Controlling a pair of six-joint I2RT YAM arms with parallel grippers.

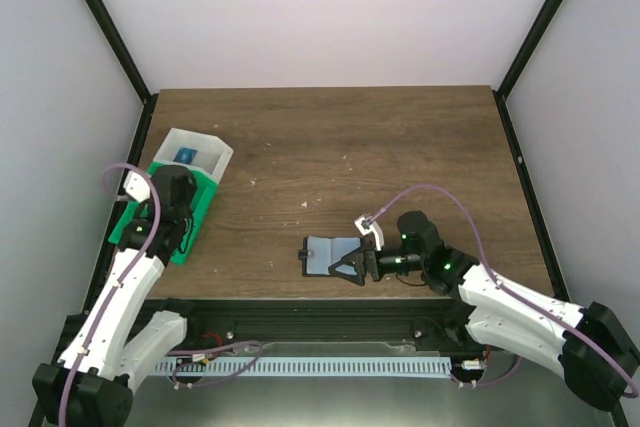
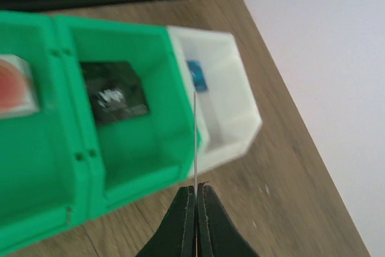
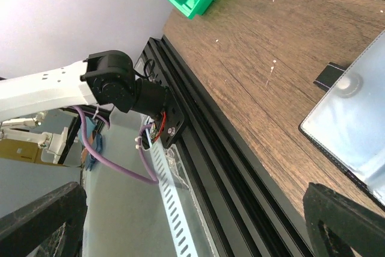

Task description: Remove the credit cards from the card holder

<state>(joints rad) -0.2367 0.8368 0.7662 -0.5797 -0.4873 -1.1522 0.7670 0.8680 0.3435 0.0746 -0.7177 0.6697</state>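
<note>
Close to us, near the front edge of the table (image 1: 400,147), the holder (image 1: 322,253) lies open and flat; it is grey-blue inside with a black rim. The right gripper (image 1: 356,265) sits low, just at its right side, jaws wide apart and holding nothing. We think the holder is light and floppy and may slide on the smooth wood; we would press one flap down and pull by a bare edge. We cannot see what is in its pockets. Farther off on the left, the left gripper (image 2: 197,200) looks pinched tight on a card (image 2: 195,136); it is thin, stiff and slick, seen edge-on, above where the green bin (image 2: 138,148) meets the white bin (image 2: 234,112). Both are hard plastic boxes; a black thing (image 2: 114,94) lies in the green one, a blue thing (image 2: 197,76) in the white.
</note>
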